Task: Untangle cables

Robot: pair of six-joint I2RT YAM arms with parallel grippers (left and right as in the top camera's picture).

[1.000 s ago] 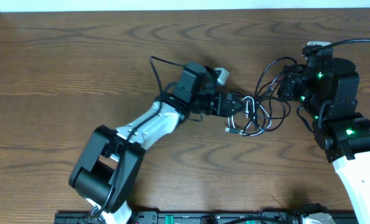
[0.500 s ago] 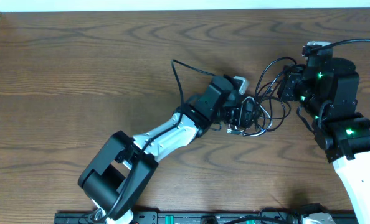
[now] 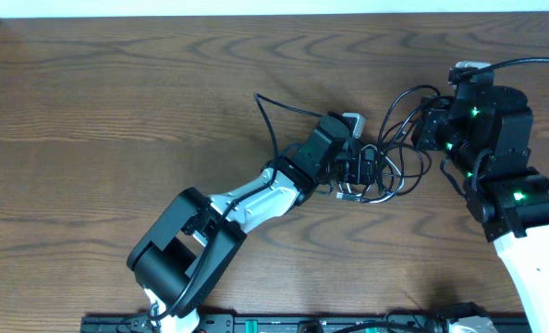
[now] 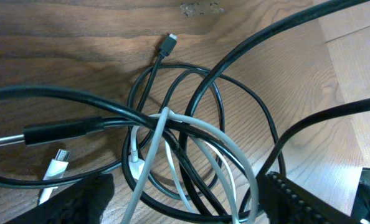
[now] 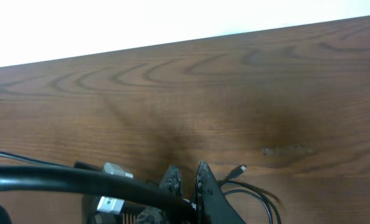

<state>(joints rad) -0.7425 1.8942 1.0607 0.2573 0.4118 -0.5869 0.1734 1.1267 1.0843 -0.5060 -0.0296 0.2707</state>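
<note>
Cables [image 4: 163, 118] tangled right of bench centre, toward the right edge.
Your left pincer [image 3: 365, 169] straddles them, wide; right pincer [image 5: 186, 179] narrow, and you can't tell whether it grips anything.

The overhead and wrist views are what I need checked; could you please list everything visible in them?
black cables: several, black, tangled in loops on the table between the two hands
white cable: one, white, woven through the black loops
table: one, dark brown wood, under everything
wall: one, white, beyond the table's far edge
rail: one, black, along the table's near edge
left arm: one, black and white, reaching into the tangle
right arm: one, black and white, at the table's right side
left hand: one, black, open over the tangle
right hand: one, black, fingers close together at the tangle's right edge
</note>
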